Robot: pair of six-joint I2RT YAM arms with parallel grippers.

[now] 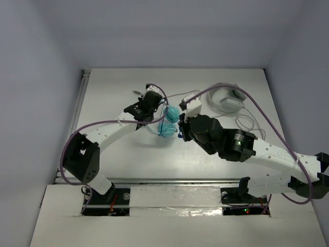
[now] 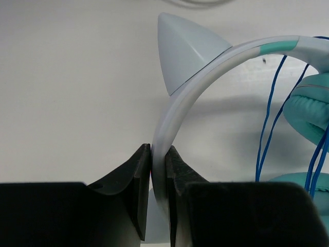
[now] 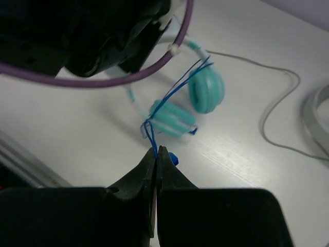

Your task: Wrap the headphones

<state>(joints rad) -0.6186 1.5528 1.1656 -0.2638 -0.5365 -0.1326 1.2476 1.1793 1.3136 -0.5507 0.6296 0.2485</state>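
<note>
- Right now the teal headphones [image 1: 168, 122] are held up over mid-table [image 1: 133, 159], between the two grippers, w/ both arms reaching in on them.
- Left gripper [image 2: 158, 154] is clamping the headband [image 2: 216, 59]: matte black fingers [image 2: 131, 185] are pressing on either side of the smooth pale plastic arc, no gap showing.
- Left wrist cam is showing what the top view isn't: a pointed grey-white cone [image 2: 182, 49], shaped like a cat ear, is sticking up off the band, and a teal section is joining the band near the padded cup [image 2: 311, 105].
- Right gripper [image 3: 157, 152] is pinching the thin blue cable [image 3: 177, 87]; jaws are closed together on it, w/ strands running up over the cups.
- Right wrist cam is showing both round cups w/ soft-looking pads, lying close together; can't tell if the cable is wound round anything.
- White-grey headphones [image 1: 224, 99] are lying apart toward the far right, their grey cable [image 3: 277, 103] trailing over the table.
</note>
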